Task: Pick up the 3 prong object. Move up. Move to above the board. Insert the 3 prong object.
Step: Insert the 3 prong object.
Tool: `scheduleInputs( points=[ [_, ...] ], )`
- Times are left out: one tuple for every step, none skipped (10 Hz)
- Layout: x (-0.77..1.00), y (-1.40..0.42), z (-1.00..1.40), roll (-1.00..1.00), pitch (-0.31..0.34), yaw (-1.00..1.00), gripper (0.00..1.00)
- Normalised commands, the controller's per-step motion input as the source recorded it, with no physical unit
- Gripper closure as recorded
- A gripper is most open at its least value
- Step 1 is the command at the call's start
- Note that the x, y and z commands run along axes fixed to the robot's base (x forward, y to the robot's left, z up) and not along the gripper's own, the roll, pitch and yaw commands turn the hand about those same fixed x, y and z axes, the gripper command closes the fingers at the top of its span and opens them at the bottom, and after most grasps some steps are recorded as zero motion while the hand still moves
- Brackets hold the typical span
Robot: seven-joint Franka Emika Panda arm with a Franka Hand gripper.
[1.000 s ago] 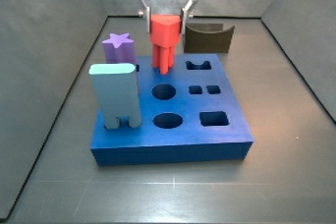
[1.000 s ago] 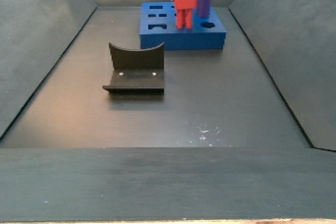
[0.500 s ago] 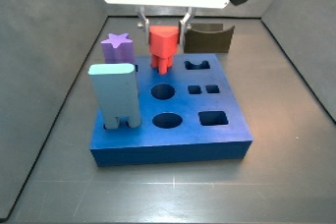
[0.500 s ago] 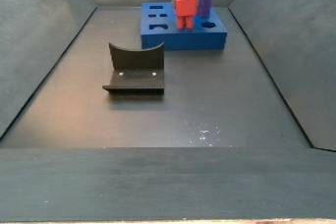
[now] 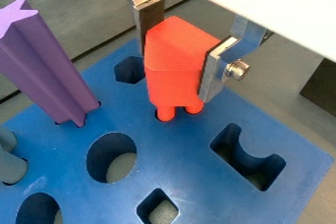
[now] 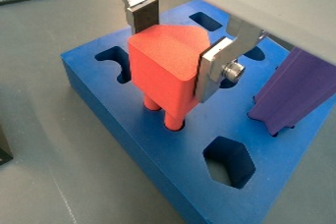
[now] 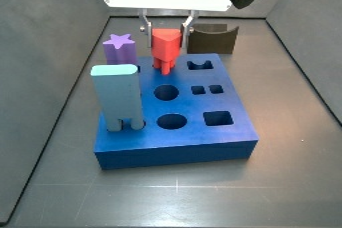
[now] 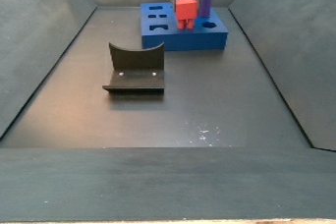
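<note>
The 3 prong object [image 5: 175,69] is a bright red peg standing upright with its prongs in holes at the back of the board [image 5: 305,196]. In both wrist views my gripper [image 5: 184,45] is shut on its wide top [image 6: 160,63], a silver finger pressed to each side. In one side view the gripper [image 7: 167,24] hangs low over the board's far edge [image 7: 174,148], in the other over its near edge, red peg [image 7: 166,48] between its fingers. The other side view shows the same peg [image 8: 188,10] on the royal-blue board [image 8: 184,41].
A purple star-topped peg [image 7: 120,48] stands in the board beside the red peg, close to one finger [image 5: 39,56]. A tall light-blue block [image 7: 118,94] stands at the board's front left. The dark brown curved piece [image 8: 134,69] lies on the floor near the board.
The gripper has come down with the red peg. Its prongs hung above the board a second ago and now sit in the holes.
</note>
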Motion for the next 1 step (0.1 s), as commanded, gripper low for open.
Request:
scheduleInputs(
  points=[
    [0.00,0.00,0.00,0.02,0.000,0.00,1.00]
  ],
)
